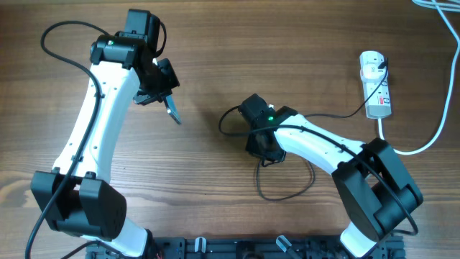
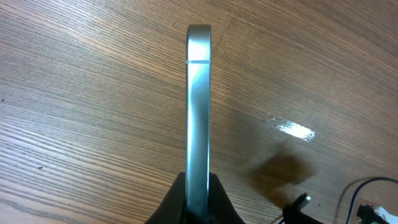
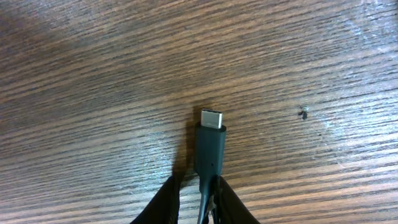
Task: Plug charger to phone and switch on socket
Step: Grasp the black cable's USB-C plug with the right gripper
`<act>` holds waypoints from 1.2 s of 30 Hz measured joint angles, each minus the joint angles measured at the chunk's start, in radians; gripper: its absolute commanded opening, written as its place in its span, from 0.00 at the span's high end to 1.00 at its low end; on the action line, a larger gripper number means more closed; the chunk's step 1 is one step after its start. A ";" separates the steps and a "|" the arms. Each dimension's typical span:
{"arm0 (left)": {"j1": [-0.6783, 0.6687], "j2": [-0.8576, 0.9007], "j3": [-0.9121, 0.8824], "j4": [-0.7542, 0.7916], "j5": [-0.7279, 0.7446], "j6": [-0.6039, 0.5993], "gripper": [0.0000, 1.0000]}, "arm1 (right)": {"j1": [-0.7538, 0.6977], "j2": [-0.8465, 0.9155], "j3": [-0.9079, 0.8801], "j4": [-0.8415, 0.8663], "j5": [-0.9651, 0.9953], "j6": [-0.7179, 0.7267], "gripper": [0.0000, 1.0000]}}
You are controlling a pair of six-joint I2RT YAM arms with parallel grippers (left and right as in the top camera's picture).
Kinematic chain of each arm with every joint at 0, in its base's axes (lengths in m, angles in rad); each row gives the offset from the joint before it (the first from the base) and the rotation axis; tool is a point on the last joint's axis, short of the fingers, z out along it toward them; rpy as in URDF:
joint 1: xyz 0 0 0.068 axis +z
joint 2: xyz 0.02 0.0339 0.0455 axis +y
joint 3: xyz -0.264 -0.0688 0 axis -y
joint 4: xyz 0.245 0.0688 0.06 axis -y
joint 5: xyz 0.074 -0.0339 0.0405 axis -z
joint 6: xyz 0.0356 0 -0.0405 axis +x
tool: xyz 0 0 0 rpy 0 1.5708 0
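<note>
My left gripper (image 1: 167, 101) is shut on the phone (image 1: 173, 112) and holds it edge-on above the table. In the left wrist view the phone's thin pale edge (image 2: 198, 106) stands straight up out of the jaws (image 2: 198, 202). My right gripper (image 1: 264, 155) is opening around the charger's small black connector (image 3: 211, 144), whose metal tip points away from the jaws (image 3: 200, 202), just above the wood. That connector also shows at the bottom right of the left wrist view (image 2: 303, 203). The charger's thin black cable (image 1: 287, 188) loops on the table and runs to the white socket (image 1: 376, 90) at the far right, where a black plug (image 1: 381, 67) sits.
A thick white cable (image 1: 440, 122) curves from the socket along the right edge. Both arm bases stand at the near edge. A small dark speck (image 3: 303, 112) lies on the wood near the connector.
</note>
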 measured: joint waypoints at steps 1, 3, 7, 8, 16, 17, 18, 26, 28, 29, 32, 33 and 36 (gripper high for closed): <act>0.000 0.000 0.000 0.000 0.000 0.000 0.96 | 0.000 0.000 0.000 0.000 0.000 0.000 0.81; 0.000 0.000 0.000 0.000 0.000 0.000 0.96 | 0.000 0.000 0.000 0.000 0.000 0.000 0.77; 0.000 0.000 0.000 0.000 0.000 0.000 0.96 | 0.000 0.000 0.000 0.002 0.004 0.000 0.70; 0.000 0.000 0.000 0.000 0.000 0.000 0.96 | 0.000 0.000 0.000 0.000 0.011 0.000 0.70; 0.000 0.000 0.000 0.000 0.000 0.000 0.96 | 0.000 0.000 0.000 -0.008 0.034 -0.009 0.76; 0.000 0.000 0.000 0.000 0.000 0.000 0.96 | 0.000 0.000 0.000 -0.008 0.034 -0.009 0.76; 0.000 0.000 0.000 0.000 0.000 0.000 0.96 | 0.000 0.000 0.000 -0.008 0.034 -0.009 0.76; 0.000 0.000 0.000 0.000 0.000 0.000 0.96 | 0.000 0.000 0.000 -0.008 0.048 -0.012 0.78; 0.000 0.000 0.000 0.000 0.000 0.000 0.96 | 0.000 0.000 0.000 -0.008 0.048 -0.012 0.78; 0.000 0.000 0.000 0.000 0.000 0.000 0.96 | 0.000 0.000 0.000 -0.007 0.047 -0.012 0.80; 0.000 0.000 0.000 0.000 0.000 0.000 0.96 | 0.000 0.000 0.000 -0.008 0.047 -0.016 0.82; 0.000 0.000 0.000 0.000 0.000 0.000 0.96 | 0.000 0.000 0.000 -0.008 0.047 -0.016 0.83; 0.000 0.000 0.000 0.000 0.000 0.000 0.96 | 0.000 0.000 0.000 -0.007 0.047 -0.019 0.85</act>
